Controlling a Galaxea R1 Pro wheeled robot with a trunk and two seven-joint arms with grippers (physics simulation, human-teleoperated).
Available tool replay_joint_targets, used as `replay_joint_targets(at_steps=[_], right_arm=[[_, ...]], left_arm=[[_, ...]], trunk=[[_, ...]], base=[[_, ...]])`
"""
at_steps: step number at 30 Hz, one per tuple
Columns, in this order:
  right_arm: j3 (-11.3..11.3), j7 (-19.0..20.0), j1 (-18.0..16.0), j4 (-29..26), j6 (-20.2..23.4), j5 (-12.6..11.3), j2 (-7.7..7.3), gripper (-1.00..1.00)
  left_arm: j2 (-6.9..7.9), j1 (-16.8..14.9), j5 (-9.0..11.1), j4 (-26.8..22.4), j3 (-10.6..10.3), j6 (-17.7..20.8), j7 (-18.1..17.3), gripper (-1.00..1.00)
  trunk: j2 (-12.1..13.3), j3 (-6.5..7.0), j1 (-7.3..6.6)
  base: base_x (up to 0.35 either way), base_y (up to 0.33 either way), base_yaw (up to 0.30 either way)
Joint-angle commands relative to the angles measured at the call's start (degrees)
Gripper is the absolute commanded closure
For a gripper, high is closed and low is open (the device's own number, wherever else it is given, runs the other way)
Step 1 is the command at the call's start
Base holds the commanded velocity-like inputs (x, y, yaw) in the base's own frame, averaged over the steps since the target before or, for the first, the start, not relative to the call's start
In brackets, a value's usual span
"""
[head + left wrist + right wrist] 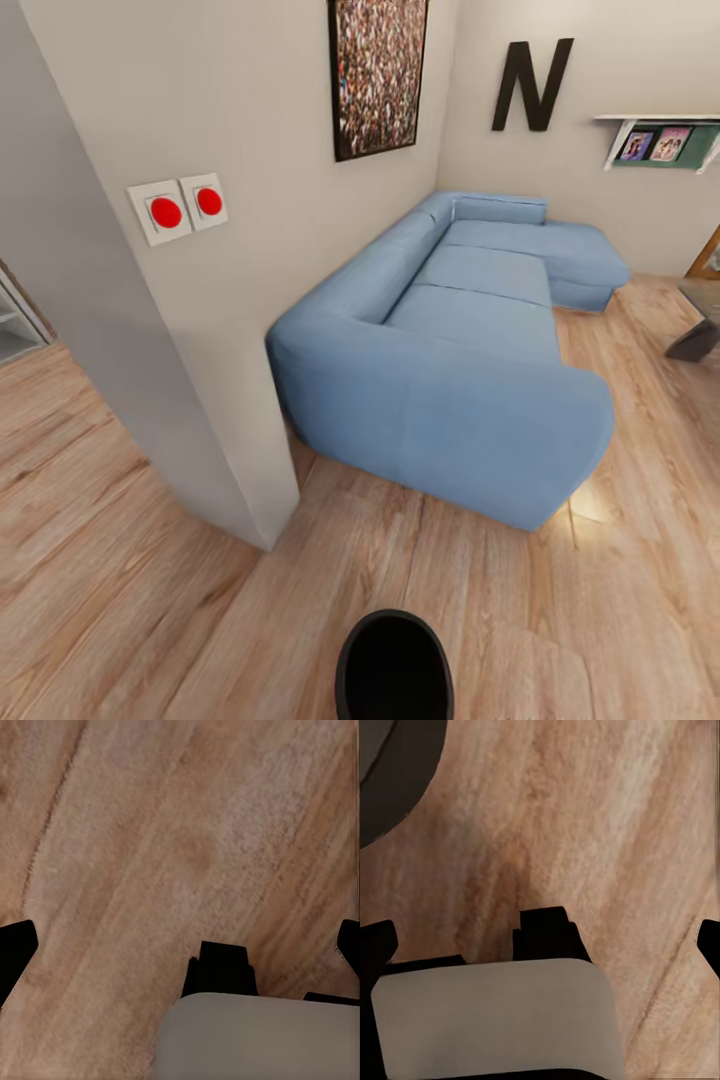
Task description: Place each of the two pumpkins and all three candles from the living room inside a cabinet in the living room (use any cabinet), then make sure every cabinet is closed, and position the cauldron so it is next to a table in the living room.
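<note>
I am in the living room, on light plank floor (620, 600) beside a blue sofa (470, 340). A corner of the grey glass table (703, 296) with a dark angled leg (693, 342) shows at the right edge. The pumpkins, candles and cabinet are out of view. A black rounded shape (392, 668) sits at the bottom edge; I cannot tell whether it is the cauldron or part of me. My left gripper (180, 945) hangs open over bare floor, its fingertips (15, 952) far apart. My right gripper (540, 945) is also open over floor, nothing between its fingertips (709, 942).
A grey wall corner (230, 440) with two red push buttons (166, 212) juts out at the left, close to the sofa's arm. Behind the sofa are a framed picture (378, 70), a black letter N (532, 85) and a shelf (660, 135). A dark curved edge (394, 780) shows by the right gripper.
</note>
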Motion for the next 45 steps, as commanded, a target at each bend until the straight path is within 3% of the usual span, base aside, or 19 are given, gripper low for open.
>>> replay_joint_targets(at_steps=[1, 22, 29, 36, 37, 38, 39, 42, 44, 45], right_arm=[[0.0, 0.0, 0.0, 0.0, 0.0, 0.0, -0.06, -1.00], [0.0, -0.1, 0.0, 0.0, 0.0, 0.1, -0.21, -1.00], [0.2, -0.1, 0.0, 0.2, -0.1, 0.4, -0.35, -1.00], [0.4, -0.3, 0.0, 0.0, 0.5, 0.7, -0.07, -1.00], [0.4, -0.7, -0.3, -0.2, 0.9, 1.5, -0.10, -1.00], [0.3, -4.5, -5.0, -1.4, 8.3, 4.2, 1.03, -1.00], [0.3, -7.3, -7.4, -2.3, 14.1, 4.7, 2.29, -1.00], [0.1, -10.7, -10.7, -5.6, 20.2, 4.7, 4.01, -1.00], [-0.1, -11.6, -12.6, -7.6, 21.7, 4.5, 4.37, -1.00], [-0.1, -11.7, -13.1, -8.0, 21.9, 4.5, 4.44, -1.00]], left_arm=[[0.00, 0.0, 0.0, 0.0, 0.0, 0.0, 0.0, -1.00], [-0.24, 0.0, -0.1, -0.3, 0.0, 0.0, -0.1, -1.00], [-2.42, 0.0, 0.0, -1.3, 0.0, 0.0, 0.0, -1.00], [-2.51, -0.1, 0.0, -0.4, 0.3, -0.4, 0.3, -1.00], [-3.03, -0.7, 0.0, -0.3, 0.4, -0.1, 0.5, -1.00], [-7.22, -6.3, -0.2, -0.2, 0.4, 1.2, 0.6, -1.00], [-8.61, -8.6, -0.2, -0.3, 0.4, 4.3, 0.6, -1.00], [-10.59, -14.7, -0.2, -0.8, 0.4, 13.4, 0.4, -1.00], [-12.03, -18.4, -0.2, -1.2, 0.4, 19.0, 0.5, -1.00], [-12.28, -19.2, -0.2, -1.2, 0.4, 20.0, 0.5, -1.00]], trunk=[[0.0, 0.06, 0.00], [0.0, 1.02, 0.00], [0.0, 1.03, 0.00], [0.0, 1.03, 0.00], [0.0, 1.03, 0.00], [0.0, 1.03, 0.00], [0.0, 1.03, 0.00], [0.0, 1.03, 0.00], [0.0, 1.03, 0.00], [0.0, 1.03, 0.00]], base=[[0.022, 0.001, -0.270], [0.002, 0.000, -0.230], [0.000, 0.000, -0.009], [0.000, 0.000, 0.000], [0.000, 0.000, 0.000], [0.000, 0.000, 0.000], [0.000, 0.000, 0.000], [0.000, 0.000, 0.000], [0.000, 0.000, 0.000], [0.000, 0.000, 0.000]])
